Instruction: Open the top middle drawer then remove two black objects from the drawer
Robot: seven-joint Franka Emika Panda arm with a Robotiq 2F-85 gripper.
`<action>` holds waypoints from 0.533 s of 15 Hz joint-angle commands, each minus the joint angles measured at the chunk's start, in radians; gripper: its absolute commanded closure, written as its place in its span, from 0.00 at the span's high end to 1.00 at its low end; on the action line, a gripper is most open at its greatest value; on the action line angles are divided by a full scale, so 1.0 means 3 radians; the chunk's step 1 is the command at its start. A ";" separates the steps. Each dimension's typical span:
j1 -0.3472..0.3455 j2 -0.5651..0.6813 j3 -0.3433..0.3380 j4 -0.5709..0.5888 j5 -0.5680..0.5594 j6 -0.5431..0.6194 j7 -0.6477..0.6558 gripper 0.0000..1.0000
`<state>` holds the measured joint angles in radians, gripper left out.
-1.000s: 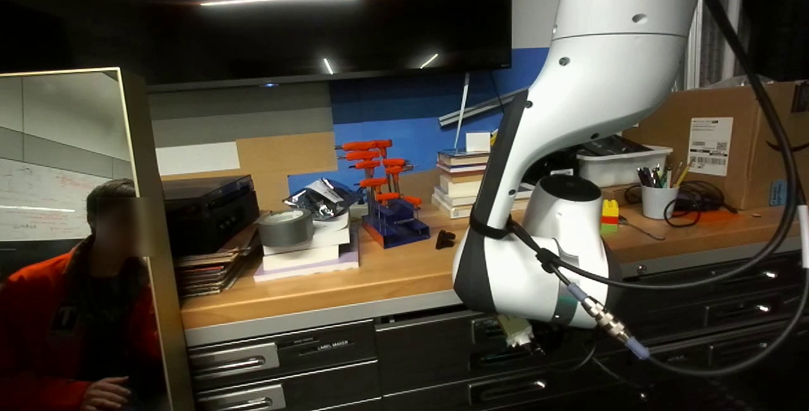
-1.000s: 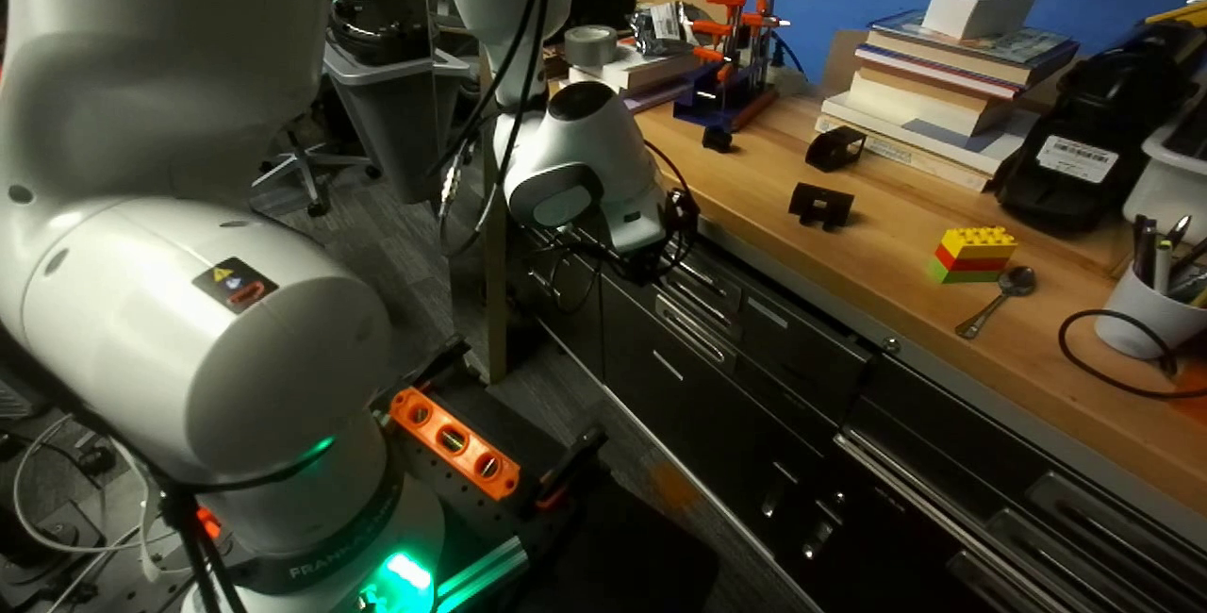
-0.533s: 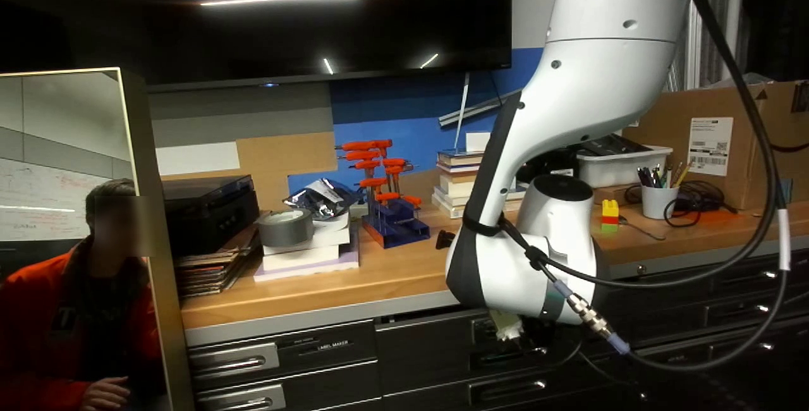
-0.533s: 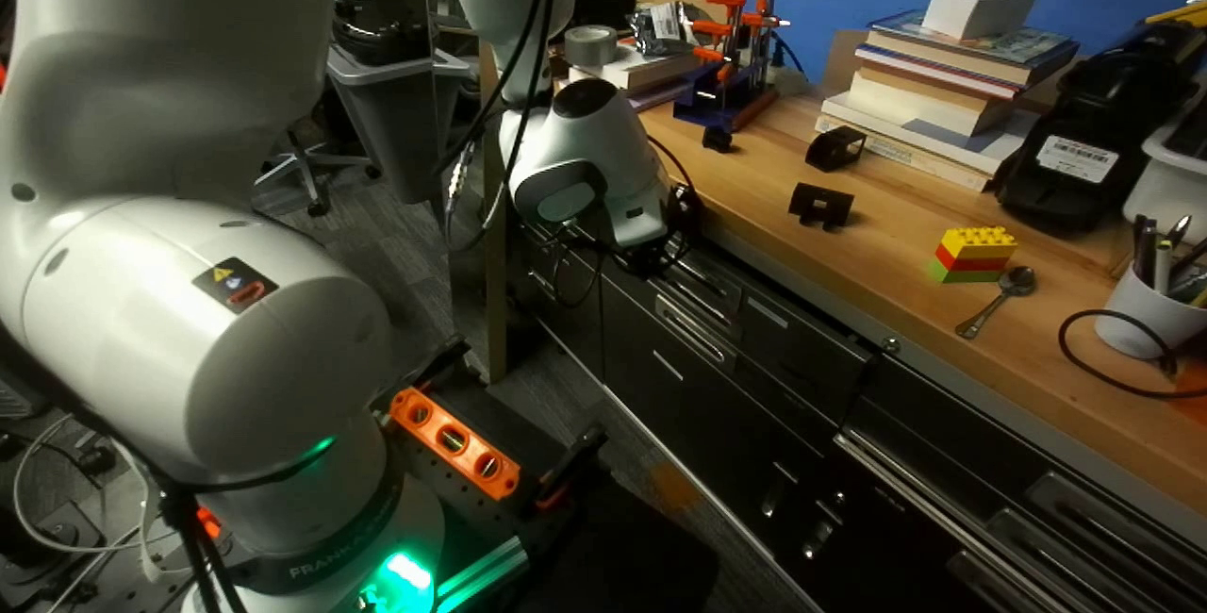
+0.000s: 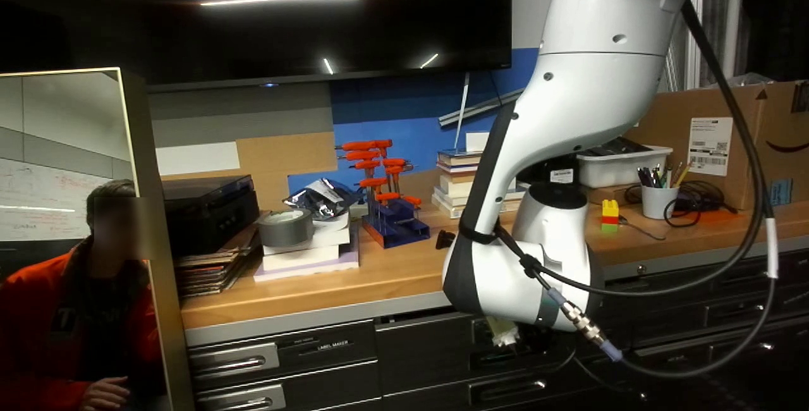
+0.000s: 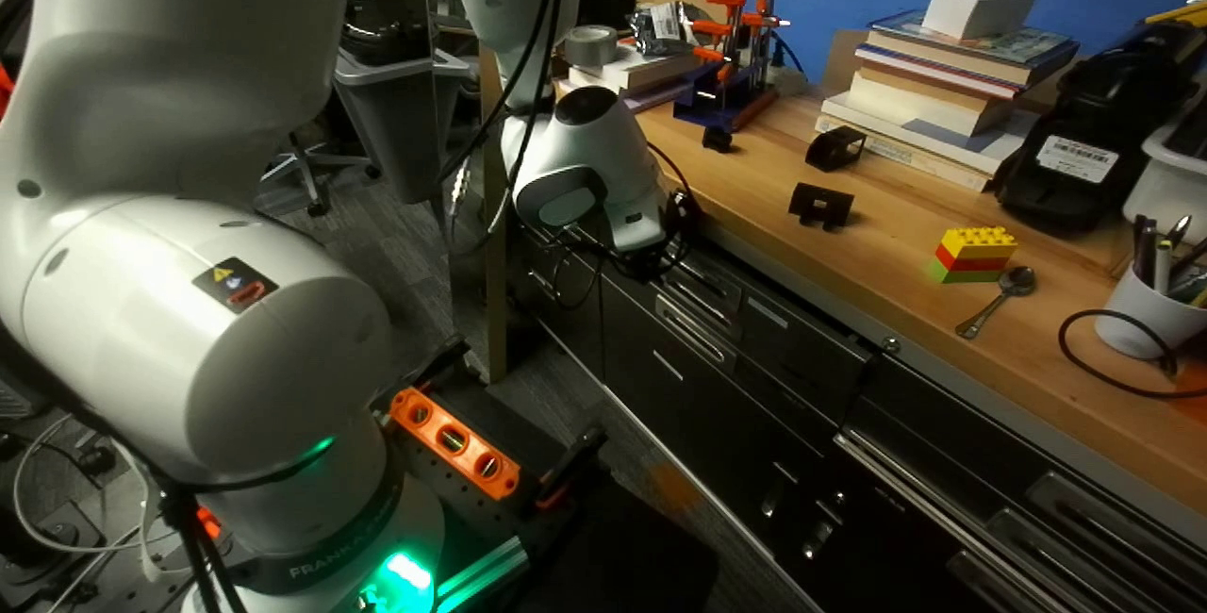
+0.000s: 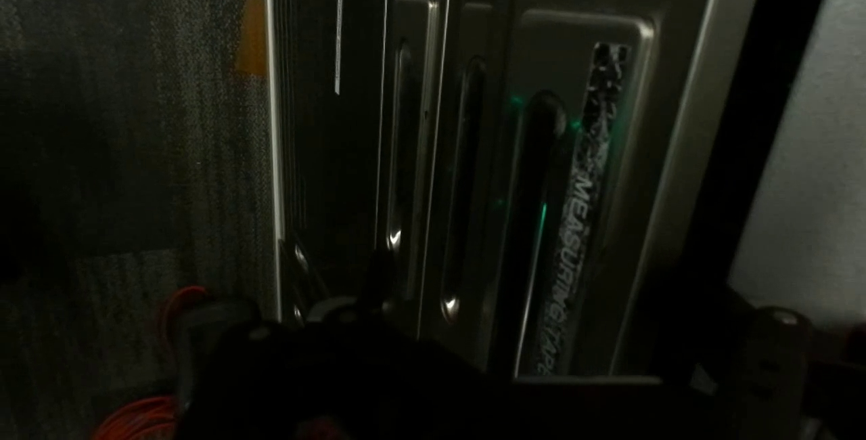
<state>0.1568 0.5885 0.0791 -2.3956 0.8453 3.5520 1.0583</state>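
Observation:
The top middle drawer (image 7: 582, 27) shows its dark metal front, a long handle (image 7: 531, 284) and a "MEASURING TAPE" label in the wrist view. A dark gap runs along its upper edge, so it appears slightly ajar. In an exterior view the same drawer (image 6: 801, 339) lies under the bench. My gripper (image 7: 541, 284) faces it with the fingers spread on both sides of the handle; the picture is too dark to tell whether they touch. The drawer's inside is hidden. Black pieces (image 6: 820, 206) lie on the bench; I cannot tell whether these include the two black objects.
The wooden bench (image 6: 745, 193) overhangs the drawers. On it stand a hex-key rack (image 6: 726, 94), books (image 6: 943, 113), toy bricks (image 6: 976, 256), a spoon (image 6: 1000, 302) and a pen cup (image 5: 659, 202). A cable (image 5: 657, 294) hangs off the arm. A person (image 5: 95, 310) appears at the left.
The arm's wrist has shifted slightly, leftward in an exterior view, after a small rise and dip. Drawers and bench items look unmoved.

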 commanded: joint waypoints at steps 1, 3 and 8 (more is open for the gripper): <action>0.0014 0.0126 0.0023 0.0140 0.0081 0.0031 0.0018 1.00; 0.0027 0.0146 0.0010 0.0153 0.0096 0.0021 0.0016 1.00; 0.0331 -0.0015 -0.0355 0.0008 0.0259 -0.0576 -0.0240 1.00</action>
<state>0.1729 0.6125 0.0581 -2.3761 0.8504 3.5076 1.0528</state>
